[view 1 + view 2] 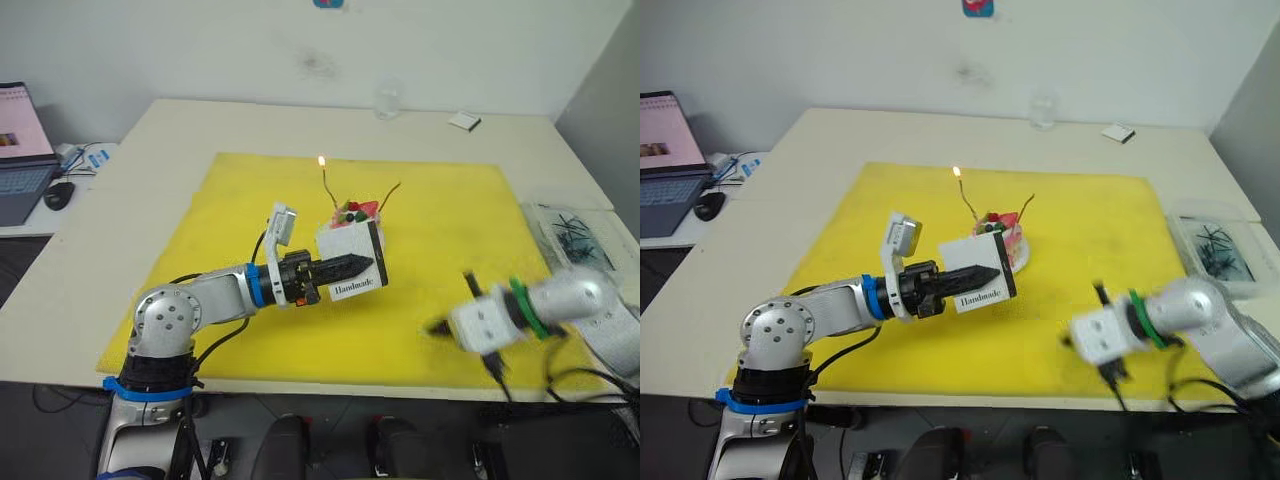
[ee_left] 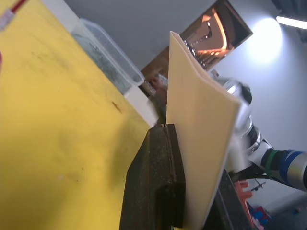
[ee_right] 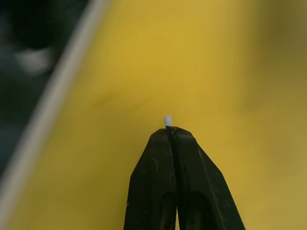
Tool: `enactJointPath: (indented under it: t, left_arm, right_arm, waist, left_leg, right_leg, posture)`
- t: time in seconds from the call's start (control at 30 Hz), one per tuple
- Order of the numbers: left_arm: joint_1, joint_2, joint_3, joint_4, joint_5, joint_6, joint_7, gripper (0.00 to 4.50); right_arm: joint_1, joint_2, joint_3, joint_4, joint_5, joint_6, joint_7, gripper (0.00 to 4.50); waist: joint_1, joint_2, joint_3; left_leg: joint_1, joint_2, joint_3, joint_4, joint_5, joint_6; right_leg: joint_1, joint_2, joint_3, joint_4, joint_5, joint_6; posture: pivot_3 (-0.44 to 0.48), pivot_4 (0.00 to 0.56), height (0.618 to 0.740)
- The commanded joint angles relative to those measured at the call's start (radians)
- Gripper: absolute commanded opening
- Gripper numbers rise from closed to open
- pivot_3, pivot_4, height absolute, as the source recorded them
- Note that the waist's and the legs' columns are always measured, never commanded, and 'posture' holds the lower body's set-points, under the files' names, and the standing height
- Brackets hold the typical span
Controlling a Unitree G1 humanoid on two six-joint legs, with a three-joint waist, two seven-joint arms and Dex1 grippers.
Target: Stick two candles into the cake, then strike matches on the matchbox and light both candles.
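Two candles [image 1: 325,185] in one cake [image 1: 355,222], one flame lit.

Yellow mat [image 1: 250,210] on a cream tabletop [image 1: 130,170]; white matchbox [image 1: 352,262] lettered black; pink cake [image 1: 357,215]; black tools.

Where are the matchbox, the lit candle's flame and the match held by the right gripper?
matchbox [image 1: 352,262]: left eye view, white printed face.
lit candle [image 1: 321,161]: left eye view, the flame.
match [image 3: 167,120]: right wrist view, pale tip above shut fingers.
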Motion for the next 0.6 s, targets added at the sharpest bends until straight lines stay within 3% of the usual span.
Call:
enactJointPath:
  t: [0.03, 0.07, 0.17, 0.4, 0.6]
  left_arm:
    - [0.013, -0.002, 0.014, -0.029, -0.036, 0.005, 0.007, 0.0]
    - [0.024, 0.003, 0.014, -0.035, -0.03, 0.005, 0.003, 0.0]
    - [0.043, 0.012, 0.014, -0.042, -0.023, 0.005, -0.006, 0.0]
    - [0.054, 0.034, -0.001, -0.052, 0.0, 0.005, -0.031, 0.0]
    - [0.045, 0.027, -0.002, -0.056, -0.005, 0.0, -0.016, 0.0]
  right_arm:
    - [-0.071, 0.023, -0.146, -0.061, 0.168, 0.102, -0.005, 0.05]
    - [-0.116, 0.06, -0.18, -0.051, 0.216, 0.161, -0.043, 0.05]
    - [-0.201, 0.144, -0.235, -0.012, 0.282, 0.26, -0.116, 0.05]
    - [-0.312, 0.285, -0.282, 0.051, 0.316, 0.308, -0.234, 0.05]
    - [-0.304, 0.308, -0.269, 0.019, 0.32, 0.293, -0.217, 0.05]
  waist:
    - [-0.015, 0.0, 0.0]
    - [-0.023, 0.0, 0.0]
    - [-0.027, -0.001, 0.001]
    - [-0.02, -0.002, 0.001]
    - [-0.017, -0.002, 0.001]
  left_leg:
    - [0.001, 0.001, 0.001, 0.0, 0.0, 0.0]
    - [0.001, 0.001, 0.001, 0.001, 0.0, 0.0]
    - [0.004, 0.002, -0.001, 0.001, 0.0, 0.0]
    - [0.003, 0.002, -0.001, 0.001, 0.001, 0.0]
    - [0.0, -0.001, -0.002, 0.0, 0.0, 0.0]
  right_leg:
    - [0.0, 0.0, 0.001, 0.001, 0.0, 0.0]
    - [0.0, 0.0, 0.0, 0.001, 0.004, 0.005]
    - [0.001, 0.0, 0.0, 0.002, 0.006, 0.002]
    - [0.002, 0.002, -0.001, 0.001, 0.003, -0.003]
    - [0.001, -0.001, -0.001, 0.0, 0.004, 0.007]
  posture:
    - [0.0, 0.15, 0.74]
    - [0.0, 0.15, 0.74]
    - [0.0, 0.15, 0.74]
    - [0.0, 0.15, 0.74]
    - [0.0, 0.15, 0.74]
